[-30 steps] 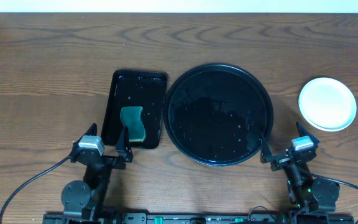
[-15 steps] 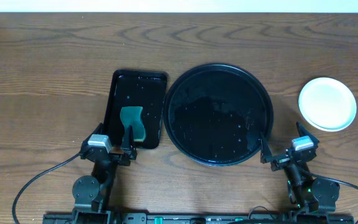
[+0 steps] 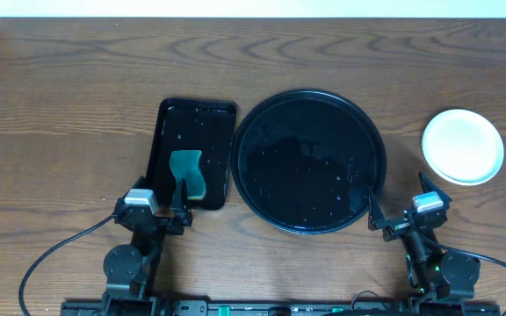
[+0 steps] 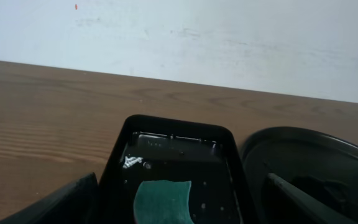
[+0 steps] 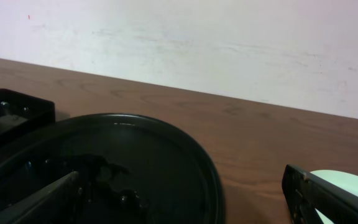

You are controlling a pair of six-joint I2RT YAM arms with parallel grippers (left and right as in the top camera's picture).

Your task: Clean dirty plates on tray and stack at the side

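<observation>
The right gripper (image 5: 180,186) is holding its two dark fingers (image 5: 328,200) wide apart, one sitting at 7 o'clock and one at 5 o'clock. The round black tray (image 5: 211,169) is lying between them, its glossy surface glistening with wet patches. A rectangular black tray (image 5: 17,112) is showing one corner at 9 o'clock. A pale plate (image 5: 348,182) is peeking out at 4 o'clock, behind the finger, on the wooden table (image 5: 260,134).
</observation>
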